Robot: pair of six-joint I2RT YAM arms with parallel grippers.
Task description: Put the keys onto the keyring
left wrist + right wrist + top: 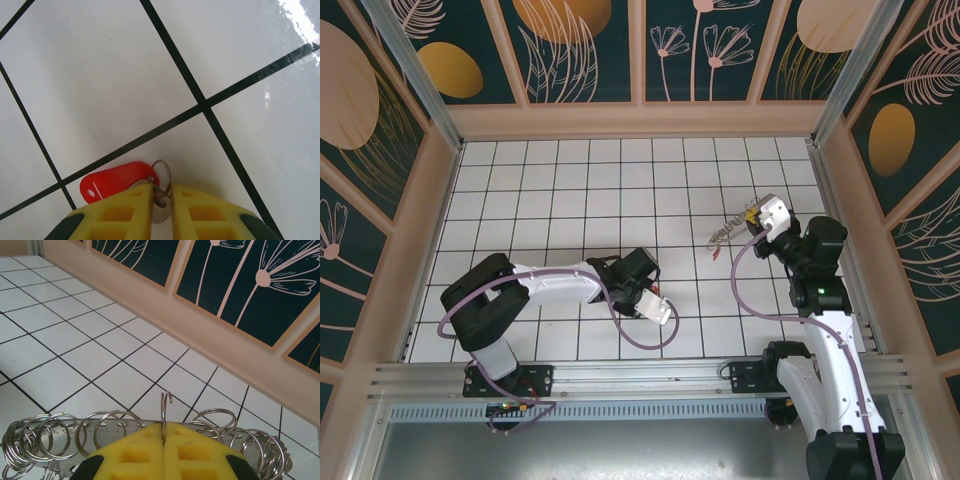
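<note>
My left tool point(161, 188) is part open over the red-headed metal key point(117, 181), long axis crosswise to it, head pointing left; my right tool point(163, 426) clamps the silvery looped keyring point(60, 432).

White tiled table point(570, 200), dark grid; red key point(117, 181) on it.

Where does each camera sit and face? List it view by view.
Top external: above and behind left arm and right arm, both shown, looking down at the tiled table.
Left wrist: faces down; left gripper is part open over the red-headed key.
Right wrist: looks across to the wall; right gripper pinches the keyring.
Shared: keyring, top and right wrist.
</note>
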